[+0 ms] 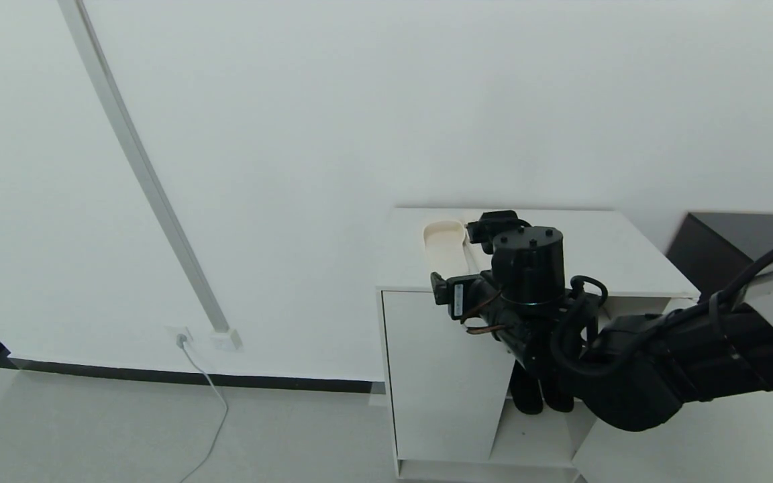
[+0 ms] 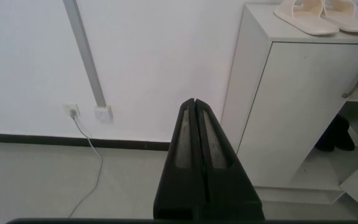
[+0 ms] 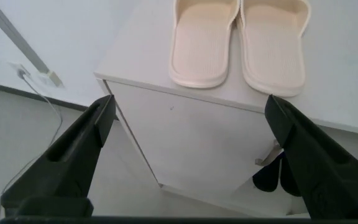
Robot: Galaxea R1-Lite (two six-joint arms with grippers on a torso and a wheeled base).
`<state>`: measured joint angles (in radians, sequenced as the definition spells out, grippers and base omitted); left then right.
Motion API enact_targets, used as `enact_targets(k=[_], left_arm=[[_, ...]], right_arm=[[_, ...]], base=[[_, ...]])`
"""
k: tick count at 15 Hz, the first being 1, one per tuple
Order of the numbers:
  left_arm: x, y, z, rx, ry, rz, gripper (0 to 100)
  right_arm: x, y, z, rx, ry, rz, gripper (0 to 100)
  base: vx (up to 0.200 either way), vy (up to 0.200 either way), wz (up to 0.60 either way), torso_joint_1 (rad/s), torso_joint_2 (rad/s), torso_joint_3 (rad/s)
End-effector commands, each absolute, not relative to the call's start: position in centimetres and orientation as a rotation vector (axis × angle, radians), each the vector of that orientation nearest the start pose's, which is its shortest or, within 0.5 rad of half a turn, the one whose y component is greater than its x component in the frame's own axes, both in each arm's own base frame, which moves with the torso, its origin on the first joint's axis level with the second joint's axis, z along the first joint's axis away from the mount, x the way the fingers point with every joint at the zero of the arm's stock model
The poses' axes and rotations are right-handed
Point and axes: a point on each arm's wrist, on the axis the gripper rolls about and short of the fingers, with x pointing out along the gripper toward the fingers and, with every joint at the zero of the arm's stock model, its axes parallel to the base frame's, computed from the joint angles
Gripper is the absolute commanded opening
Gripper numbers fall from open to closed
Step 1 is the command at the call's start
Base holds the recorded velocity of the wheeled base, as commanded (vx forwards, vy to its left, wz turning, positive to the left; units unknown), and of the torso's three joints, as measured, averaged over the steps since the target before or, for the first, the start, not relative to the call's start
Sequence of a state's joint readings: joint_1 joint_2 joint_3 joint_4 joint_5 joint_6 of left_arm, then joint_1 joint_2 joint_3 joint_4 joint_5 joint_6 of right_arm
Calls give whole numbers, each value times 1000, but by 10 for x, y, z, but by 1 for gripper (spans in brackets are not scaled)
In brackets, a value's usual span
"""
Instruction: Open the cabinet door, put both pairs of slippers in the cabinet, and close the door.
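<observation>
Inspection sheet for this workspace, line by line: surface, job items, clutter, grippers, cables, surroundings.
Surface: white cabinet top, holding the cream slippers.
Job's things: cream slippers side by side on top; dark slippers inside the open compartment; other door closed.
Clutter: nothing seen.
Grippers: left gripper shut, empty, away from the cabinet; right gripper open, empty, over the cabinet top's front edge.
Cables: grey cord running from wall socket across floor.
Surroundings: white wall with slanted conduit, grey floor, dark furniture beside cabinet.
</observation>
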<state>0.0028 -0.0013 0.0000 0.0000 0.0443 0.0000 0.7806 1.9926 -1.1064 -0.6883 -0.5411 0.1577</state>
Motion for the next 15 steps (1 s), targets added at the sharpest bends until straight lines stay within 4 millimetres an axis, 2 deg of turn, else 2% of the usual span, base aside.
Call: enact_targets(k=[1,8,13,15], left_arm=[[-23,1,75,-2,0,48,0],[-23,1,75,-2,0,49,0],[-23,1,75,-5,0,51,0],[-23,1,75,-5,0,51,0]], right_arm=[[290,261,159,24,192,207,100],[307,257,142,13,212,170,100],[335,261,114,11,214,140,100],[345,263,109,19,206,129,100]], base=[[200,0,0,2,2,-2],[200,0,0,7,0,0],[0,0,0,0,0,0],[0,0,0,0,0,0]])
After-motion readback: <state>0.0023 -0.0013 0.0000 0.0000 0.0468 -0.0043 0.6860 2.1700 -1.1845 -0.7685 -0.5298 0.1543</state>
